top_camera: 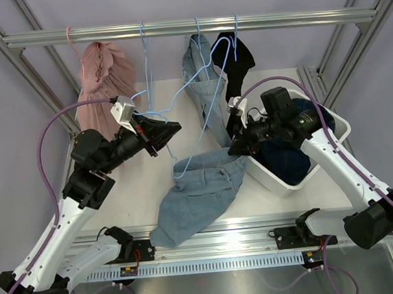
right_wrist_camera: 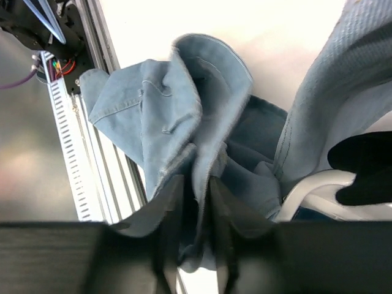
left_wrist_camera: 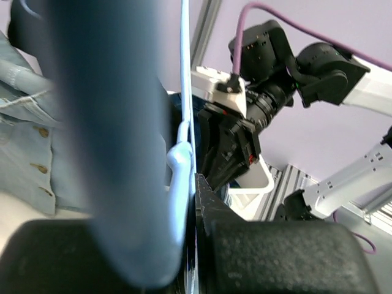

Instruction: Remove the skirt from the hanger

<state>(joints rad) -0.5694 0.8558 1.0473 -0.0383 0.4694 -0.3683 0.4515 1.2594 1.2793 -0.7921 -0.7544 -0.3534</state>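
Over on the left a pink garment [top_camera: 104,72] hangs from the rail [top_camera: 288,19]. Just right of it, the left gripper [top_camera: 173,127] reaches in towards the middle, fingers clenched on the thin wire of a light-blue hanger [left_wrist_camera: 187,92]; the left wrist view shows that wire running up between the pads. The hanger's hook is off the rail, down by the gripper.

Centre now: the denim skirt [top_camera: 200,191] is down on the table [top_camera: 135,193], crumpled. Its long axis runs diagonally. One end points to the near left and reaches the frame at the table's front edge. The other end rises to the far right. Whether the hanger's lowest wire touches the skirt's upper edge, I cannot tell.

At that far-right end, the right gripper [top_camera: 236,145] is at the skirt. The right wrist view shows both fingers parted around a raised fold of denim, with the rest of the cloth spilling away below it.

Right beside it sits the white bin [top_camera: 271,178], with dark clothes inside. Behind, more denim and a black piece hang from the rail.
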